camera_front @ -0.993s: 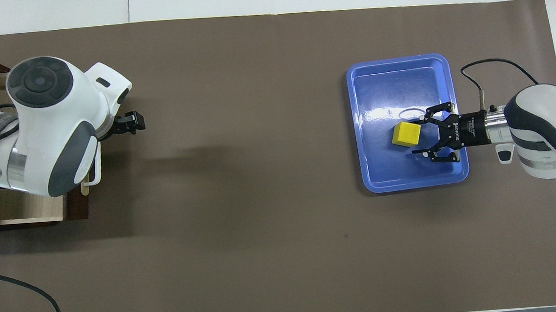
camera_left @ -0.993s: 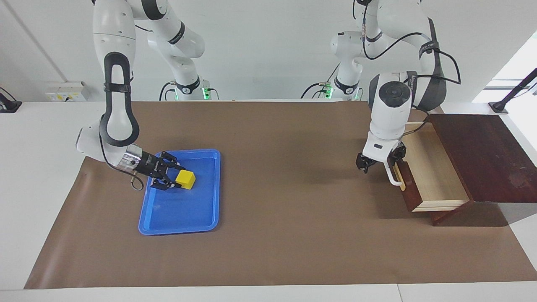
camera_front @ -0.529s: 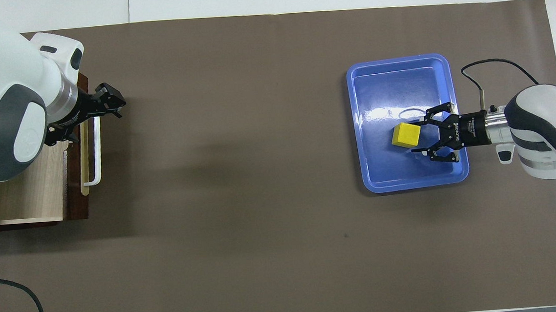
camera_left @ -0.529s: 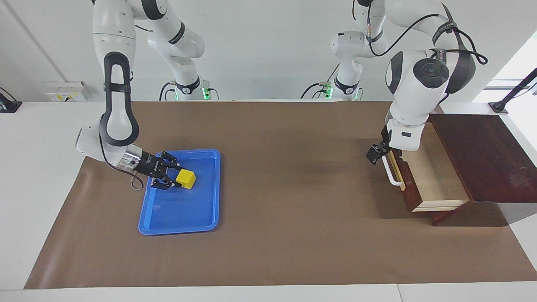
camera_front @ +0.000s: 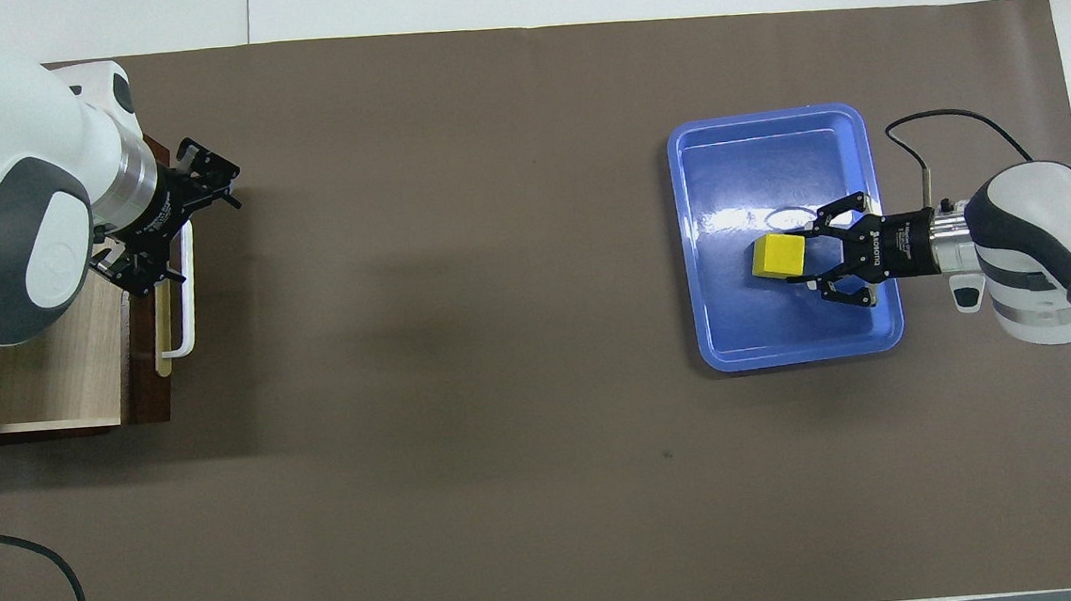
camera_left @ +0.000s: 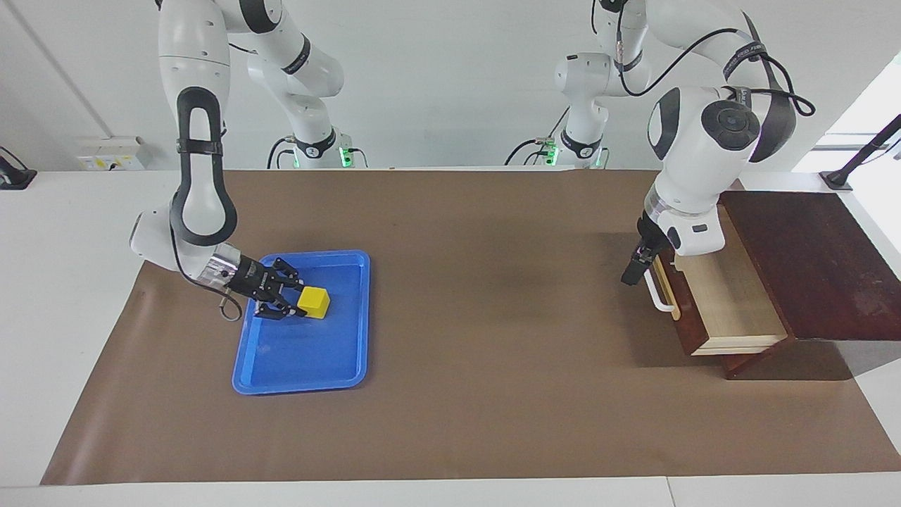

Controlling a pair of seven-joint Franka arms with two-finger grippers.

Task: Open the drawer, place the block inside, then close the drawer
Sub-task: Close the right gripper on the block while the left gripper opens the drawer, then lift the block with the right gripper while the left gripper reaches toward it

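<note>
- Since a second ago, the right gripper (camera_left: 294, 301) has clamped onto the block (camera_left: 313, 303), and the left arm has lifted off the drawer handle (camera_left: 659, 296).
- Block sits in the blue tray (camera_left: 338, 366), pinched between the right gripper's fingers, well apart from the drawer (camera_left: 725, 296).
- Drawer is pulled out at the left arm's end of the table, showing its pale inside.
- Left gripper (camera_left: 632, 271) hangs just beside the handle, fingers spread apart, holding nothing.

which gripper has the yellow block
The right gripper, low in the blue tray, shut on the yellow block. The left gripper hangs open by the open drawer.
</note>
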